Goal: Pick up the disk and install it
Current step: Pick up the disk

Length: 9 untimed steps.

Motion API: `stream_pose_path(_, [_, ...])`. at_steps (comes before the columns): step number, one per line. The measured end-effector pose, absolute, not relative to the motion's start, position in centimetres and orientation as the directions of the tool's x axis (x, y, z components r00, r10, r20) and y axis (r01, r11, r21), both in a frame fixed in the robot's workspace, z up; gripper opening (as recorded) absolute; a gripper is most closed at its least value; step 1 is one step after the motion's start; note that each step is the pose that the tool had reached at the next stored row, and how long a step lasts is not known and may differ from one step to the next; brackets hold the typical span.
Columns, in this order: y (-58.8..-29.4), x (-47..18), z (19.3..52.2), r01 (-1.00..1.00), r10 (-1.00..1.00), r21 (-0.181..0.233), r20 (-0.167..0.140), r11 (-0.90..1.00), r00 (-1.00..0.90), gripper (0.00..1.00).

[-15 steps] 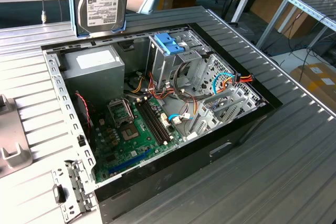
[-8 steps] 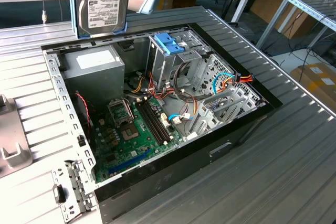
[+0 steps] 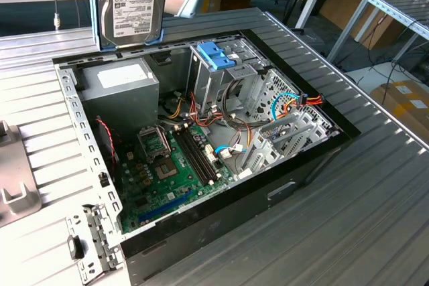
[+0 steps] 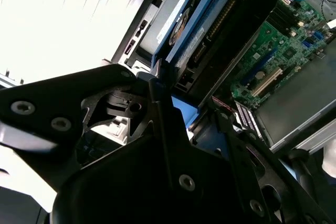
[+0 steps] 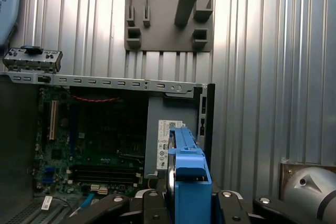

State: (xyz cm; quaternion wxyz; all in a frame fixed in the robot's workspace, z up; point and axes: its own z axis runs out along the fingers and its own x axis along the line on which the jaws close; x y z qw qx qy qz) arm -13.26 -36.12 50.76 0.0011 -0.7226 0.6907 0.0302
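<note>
Black gripper (image 5: 189, 199) clamped on the disk (image 5: 189, 174) by its blue side rails, disk held upright in the air above the power supply (image 3: 120, 88) end of the open computer case (image 3: 221, 226), motherboard (image 3: 171, 165) on the case floor

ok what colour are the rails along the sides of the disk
Blue. The rails on the dark disk show best in the first wrist view.
</note>
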Motion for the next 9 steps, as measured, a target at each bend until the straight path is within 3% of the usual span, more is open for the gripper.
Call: stream_pose_path(9, [-36.77,-13.26,50.75,-0.998,-0.998,0.040,-0.045,-0.046,0.044,0.37])
